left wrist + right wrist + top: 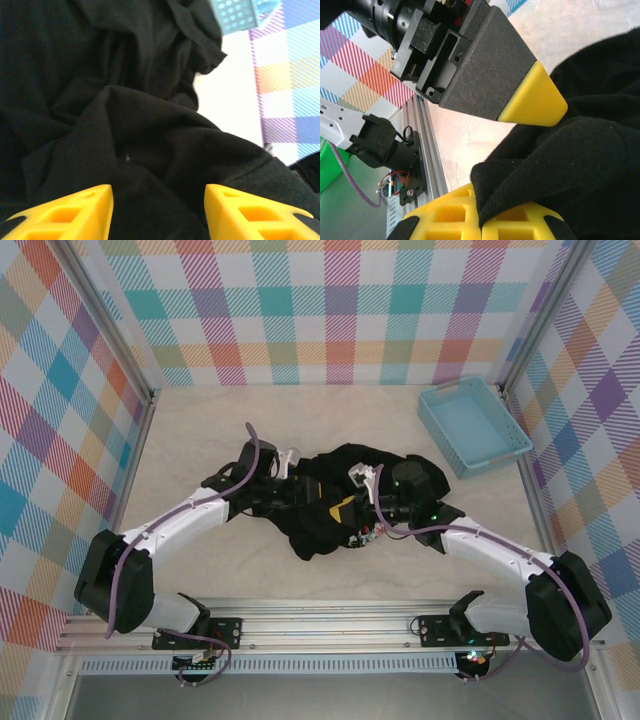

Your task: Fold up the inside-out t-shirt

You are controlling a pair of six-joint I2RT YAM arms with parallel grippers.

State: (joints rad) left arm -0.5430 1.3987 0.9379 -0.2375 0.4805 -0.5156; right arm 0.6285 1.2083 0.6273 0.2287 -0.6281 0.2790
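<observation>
- The inside-out t-shirt (315, 535) lies bunched in a black heap at the middle of the bench (200, 430), with both arms reaching in over it from either side.
- The top view gives the heap's outline but hides the folds under the wrists. The wrist views show thick, rounded creases in plain black cloth.
- In the right wrist view, the right gripper (481, 222) has its yellow fingers pressed together at the bottom of the frame. A rolled edge of the shirt is pinched between them and rises over their tips.
- That view also shows one black, yellow-tipped finger of the left gripper (157, 210), tilted just above the same fold. The pale bench and the metal rail at its near edge lie behind it.
- The left wrist view shows that gripper's two yellow fingertips (75, 210) standing apart, with a ridge of cloth lying in the gap. Whether the pads touch the cloth is hard to tell.
- A light blue basket (475, 425) sits right beside the shirt, at the bench's far right corner. Its perforated wall also shows at the upper edge of the left wrist view.
</observation>
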